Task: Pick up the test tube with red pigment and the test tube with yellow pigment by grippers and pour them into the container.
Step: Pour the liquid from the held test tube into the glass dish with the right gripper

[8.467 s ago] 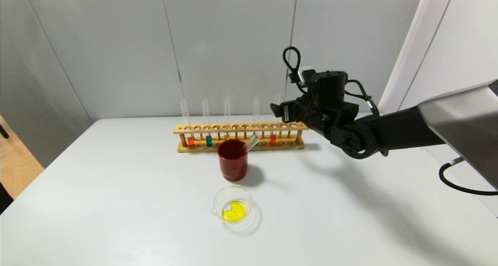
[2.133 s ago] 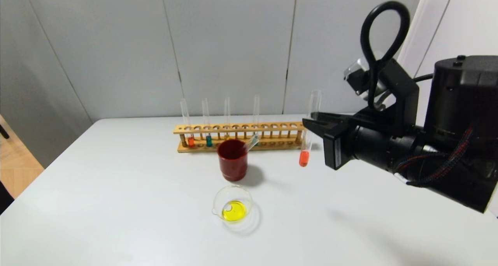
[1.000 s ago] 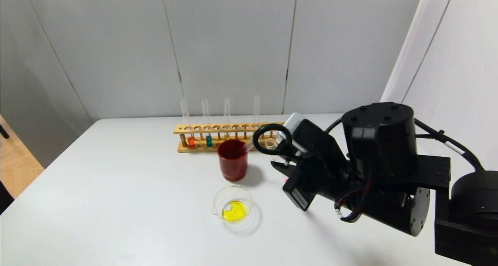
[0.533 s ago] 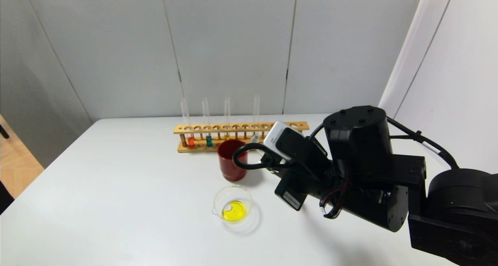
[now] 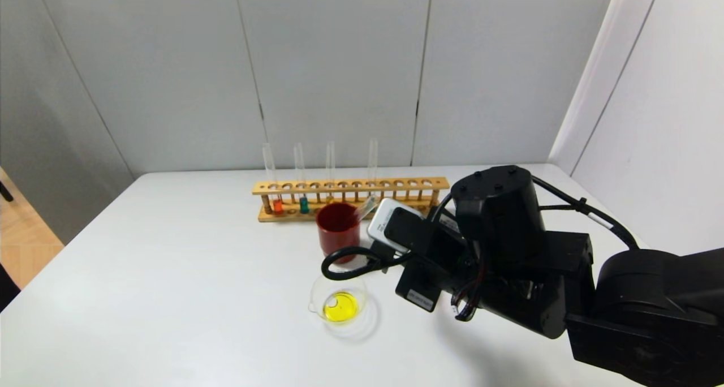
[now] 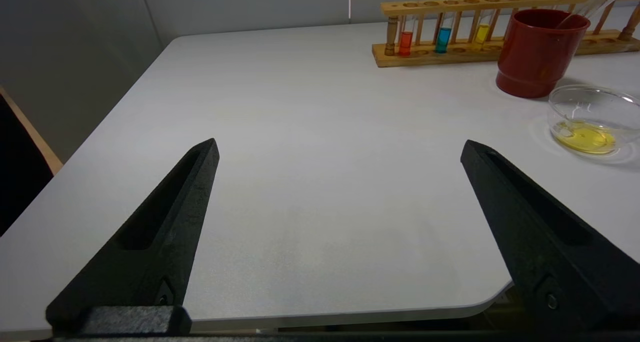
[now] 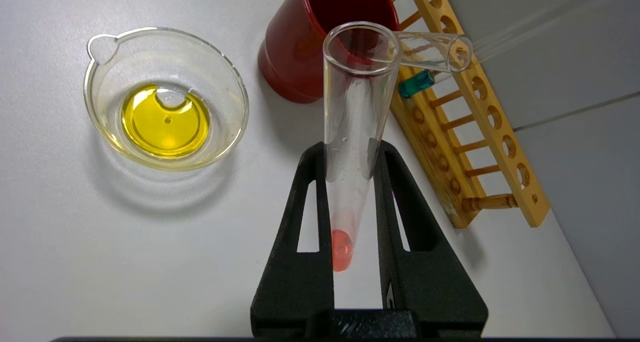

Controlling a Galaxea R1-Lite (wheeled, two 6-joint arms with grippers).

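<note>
Two arms share one white table [image 5: 169, 274], the largest thing here. On it, taking the dark red cup [image 5: 338, 232] as landmark, a long wooden test tube rack [image 5: 350, 197] stands just behind the cup along the far side. The rack holds upright tubes: one with bright orange liquid [image 6: 405, 42], one with teal liquid [image 6: 443, 39], and, next along in the left wrist view, the test tube with yellow pigment [image 6: 482, 33], which rises behind the cup in the head view. An empty tube [image 7: 432, 52] leans out of the cup with its open mouth over the rack.

Right of the cup, and nearer the robot, the bulky black right gripper [image 7: 350, 157] hangs above the table, its silver-grey box module just beside the cup in the head view. Its jaws are clenched on the test tube with red pigment [image 7: 352, 132], gripped partway along the glass. The tube's open mouth points toward the cup and a small pool of red liquid sits in the rounded end close to the wrist.

In front of the cup, apart from it, stands the container [image 5: 338, 302], a low clear glass dish with a tiny spout and a shallow yellow pool.

Far left of the cup, over the table's near edge, the left gripper [image 6: 340, 149] sits with its jaws spread wide, grasping nothing.
</note>
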